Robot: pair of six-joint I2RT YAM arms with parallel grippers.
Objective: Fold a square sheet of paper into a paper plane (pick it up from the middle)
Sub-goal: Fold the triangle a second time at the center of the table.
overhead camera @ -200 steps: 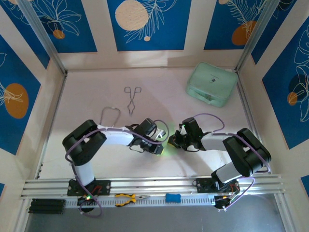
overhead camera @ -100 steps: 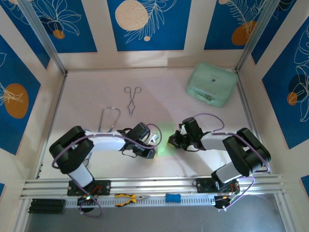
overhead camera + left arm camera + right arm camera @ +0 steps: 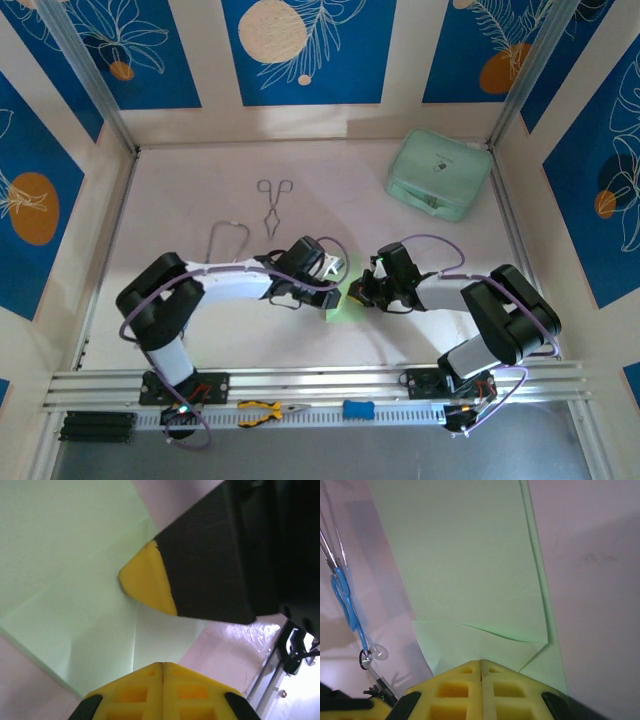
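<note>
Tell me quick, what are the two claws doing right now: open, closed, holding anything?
Left gripper: closed, holding the paper.
Right gripper: closed, pointing at the paper, no grip on it visible.

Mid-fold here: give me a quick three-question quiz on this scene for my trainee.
1. True or false: the left tool and the right tool are both shut.
2. Where does the case sit? A: far right corner of the table. B: near left corner. C: between the arms.
3. Fill in: the paper is light ___ in colour.
Key: 1 true; 2 A; 3 green.
</note>
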